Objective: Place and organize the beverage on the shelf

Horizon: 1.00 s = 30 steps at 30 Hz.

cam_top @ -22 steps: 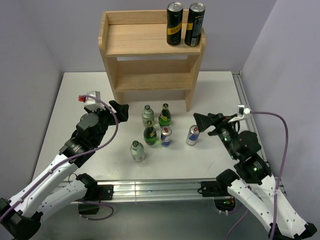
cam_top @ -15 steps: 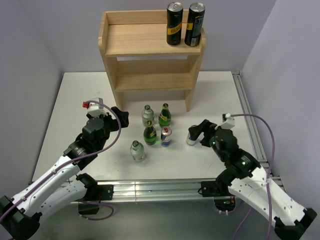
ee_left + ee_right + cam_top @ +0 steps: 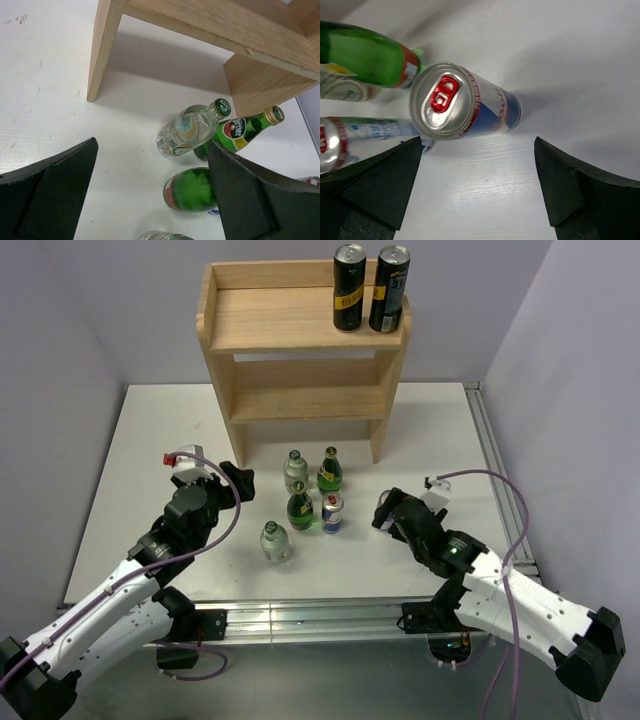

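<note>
Hovering wide-jawed, seemingly short of the blue can (image 3: 457,102), right gripper (image 3: 476,145); left gripper (image 3: 151,145) spread near clear bottle (image 3: 187,129).

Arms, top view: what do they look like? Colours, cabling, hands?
Both left arm and right arm have white links, black joints and a purple cable. Black left hand and right hand, wedge-shaped fingers. A red-tipped white module sits on the left wrist.

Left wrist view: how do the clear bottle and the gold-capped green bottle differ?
The clear bottle has colourless glass, the green bottle green glass. The clear bottle's cap is green, the green bottle's gold. Both stand upright on the table before the shelf.
</note>
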Available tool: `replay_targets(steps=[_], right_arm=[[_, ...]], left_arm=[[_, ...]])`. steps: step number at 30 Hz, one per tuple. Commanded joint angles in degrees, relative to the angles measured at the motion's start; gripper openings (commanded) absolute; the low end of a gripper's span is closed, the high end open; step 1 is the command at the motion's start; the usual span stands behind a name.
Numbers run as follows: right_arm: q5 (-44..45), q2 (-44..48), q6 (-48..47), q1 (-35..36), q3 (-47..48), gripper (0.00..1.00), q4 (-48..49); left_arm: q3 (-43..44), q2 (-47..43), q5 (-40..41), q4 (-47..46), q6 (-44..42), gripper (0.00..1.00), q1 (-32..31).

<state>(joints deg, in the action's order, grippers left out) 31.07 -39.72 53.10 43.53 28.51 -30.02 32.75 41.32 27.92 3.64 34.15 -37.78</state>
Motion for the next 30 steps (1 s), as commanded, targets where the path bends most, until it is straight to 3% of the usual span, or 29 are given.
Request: replay_targets(steps=[1,7,18,30], right_arm=[[2.6,-5.0,0.0,0.3,-1.8,1.0,7.6],[5.4,-12.1,-2.6,0.3,-2.1,1.0,15.5],[10.5,-17.0,-1.9,1.8,-4.3,1.0,27.5],[21.4,-28.6,0.3,7.4,-5.3,1.0,34.9]], left_arm=[[-1.8,-1.2,1.3,-3.1,0.4,0.98,-0.3],[-3.9,-2.0,1.7,-6.2,0.5,0.98,-0.3],[-8.0,-5.0,2.1,-10.0,1.7,0.98,-0.3],[-11.8,-6.7,1.6,-13.5,3.6,0.97,-0.3]])
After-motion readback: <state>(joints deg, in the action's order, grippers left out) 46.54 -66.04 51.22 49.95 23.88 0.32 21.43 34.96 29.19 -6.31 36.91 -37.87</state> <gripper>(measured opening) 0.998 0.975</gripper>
